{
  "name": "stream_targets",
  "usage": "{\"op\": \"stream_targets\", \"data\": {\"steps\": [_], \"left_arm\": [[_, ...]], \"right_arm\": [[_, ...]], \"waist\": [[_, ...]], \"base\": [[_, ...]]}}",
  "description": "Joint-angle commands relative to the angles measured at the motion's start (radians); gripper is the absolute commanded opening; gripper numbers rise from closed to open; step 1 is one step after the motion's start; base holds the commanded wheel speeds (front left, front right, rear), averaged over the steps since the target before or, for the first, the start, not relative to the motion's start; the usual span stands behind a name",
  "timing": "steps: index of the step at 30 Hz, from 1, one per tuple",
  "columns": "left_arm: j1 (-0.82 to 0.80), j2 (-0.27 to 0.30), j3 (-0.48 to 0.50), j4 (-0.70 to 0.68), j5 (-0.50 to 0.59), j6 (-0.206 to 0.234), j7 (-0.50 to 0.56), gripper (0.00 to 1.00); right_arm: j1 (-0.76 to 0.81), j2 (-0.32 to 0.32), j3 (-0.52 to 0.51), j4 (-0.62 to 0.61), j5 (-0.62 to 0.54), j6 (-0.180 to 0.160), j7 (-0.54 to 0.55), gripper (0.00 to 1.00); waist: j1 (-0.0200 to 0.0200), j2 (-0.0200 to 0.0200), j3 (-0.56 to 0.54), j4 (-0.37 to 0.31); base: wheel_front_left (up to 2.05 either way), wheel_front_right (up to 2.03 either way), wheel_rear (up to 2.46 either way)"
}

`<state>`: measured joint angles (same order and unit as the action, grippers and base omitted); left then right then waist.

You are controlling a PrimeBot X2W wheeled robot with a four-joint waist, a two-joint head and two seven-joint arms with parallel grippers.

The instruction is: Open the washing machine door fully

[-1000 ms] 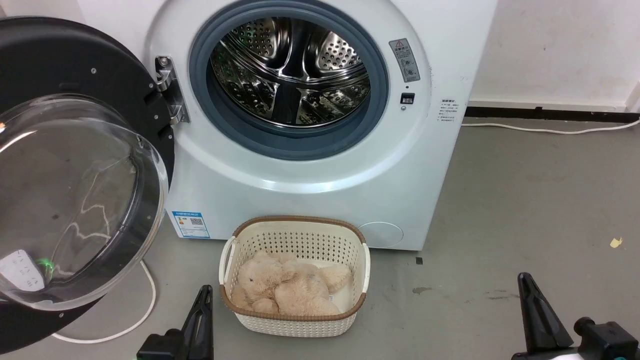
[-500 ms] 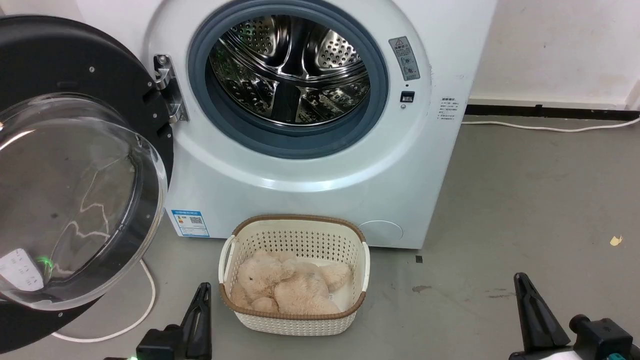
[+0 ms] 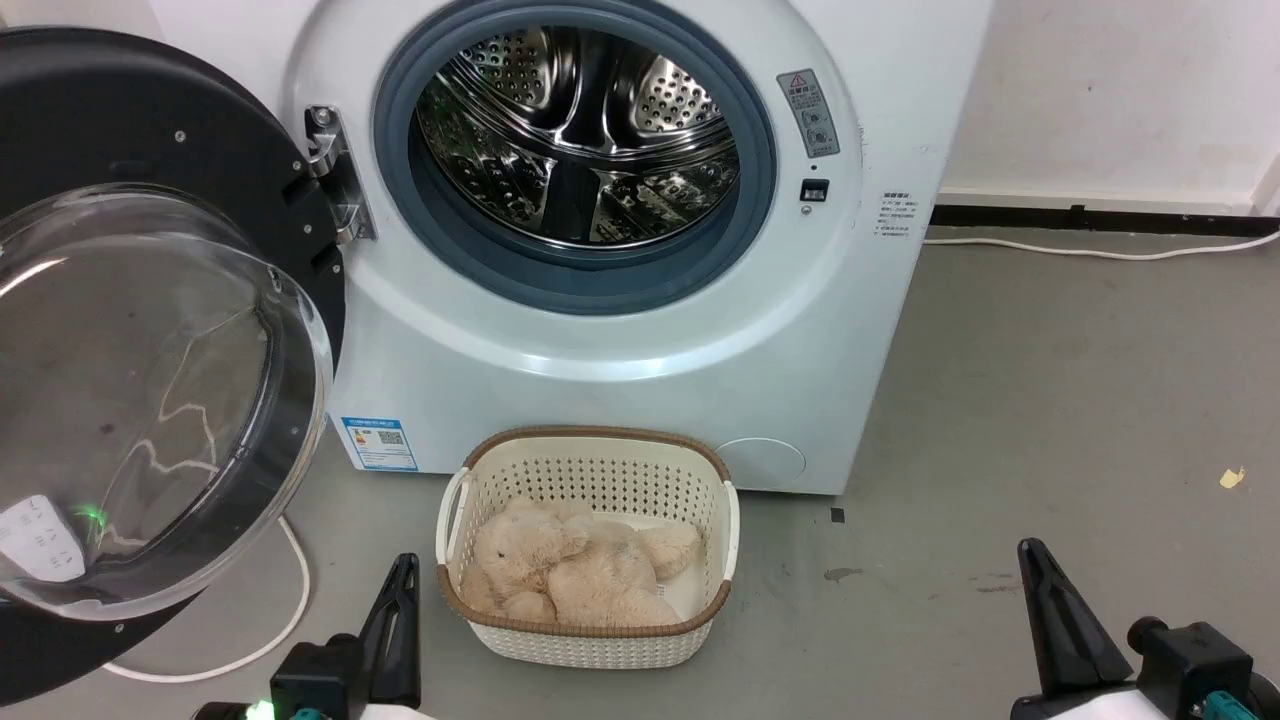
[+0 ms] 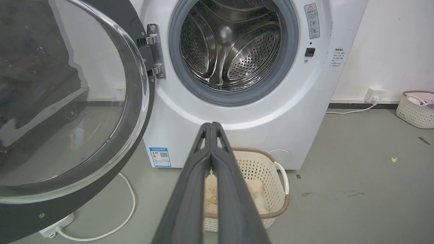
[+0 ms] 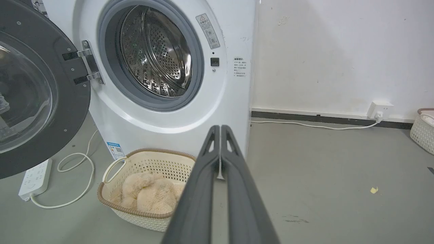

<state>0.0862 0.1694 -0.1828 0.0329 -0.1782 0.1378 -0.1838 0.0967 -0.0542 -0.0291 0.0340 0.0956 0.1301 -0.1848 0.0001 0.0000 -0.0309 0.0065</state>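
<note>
The washing machine door (image 3: 130, 330) is swung wide out to the left on its metal hinge (image 3: 335, 180), its black rim and clear domed glass facing me; it also shows in the left wrist view (image 4: 67, 101) and the right wrist view (image 5: 37, 88). The steel drum mouth (image 3: 575, 140) stands uncovered. My left gripper (image 3: 400, 575) is shut and holds nothing, low down beside the basket. My right gripper (image 3: 1030, 560) is shut and empty at the lower right, well clear of the door. Both pairs of fingers (image 4: 212, 127) (image 5: 220, 130) are pressed together.
A cream basket (image 3: 590, 445) with a plush bear (image 3: 570, 570) sits on the floor in front of the machine. A white cable (image 3: 290, 600) and power strip (image 5: 34, 178) lie under the door. Another basket (image 4: 415, 108) stands by the right wall. Grey floor lies open to the right.
The whole picture has drifted slightly as the camera moved. Both grippers stay low and shut; the right one has shifted a little to the left. The door has not moved.
</note>
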Motion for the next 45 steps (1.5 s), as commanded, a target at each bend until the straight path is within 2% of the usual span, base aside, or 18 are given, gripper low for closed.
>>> {"op": "stream_targets", "data": {"steps": [1, 45], "left_arm": [[-0.016, -0.008, 0.009, -0.006, 0.012, -0.006, 0.009, 0.00], [-0.052, -0.065, 0.098, -0.020, 0.097, -0.074, 0.098, 0.00]], "right_arm": [[-0.016, 0.001, 0.002, -0.006, -0.009, 0.000, 0.008, 0.00], [-0.057, 0.003, 0.016, -0.020, -0.053, 0.000, 0.099, 0.00]], "waist": [[-0.0001, 0.0000, 0.001, 0.000], [-0.0001, 0.0000, 0.016, -0.003]], "base": [[0.00, 0.00, 0.00], [0.00, 0.00, 0.00]]}}
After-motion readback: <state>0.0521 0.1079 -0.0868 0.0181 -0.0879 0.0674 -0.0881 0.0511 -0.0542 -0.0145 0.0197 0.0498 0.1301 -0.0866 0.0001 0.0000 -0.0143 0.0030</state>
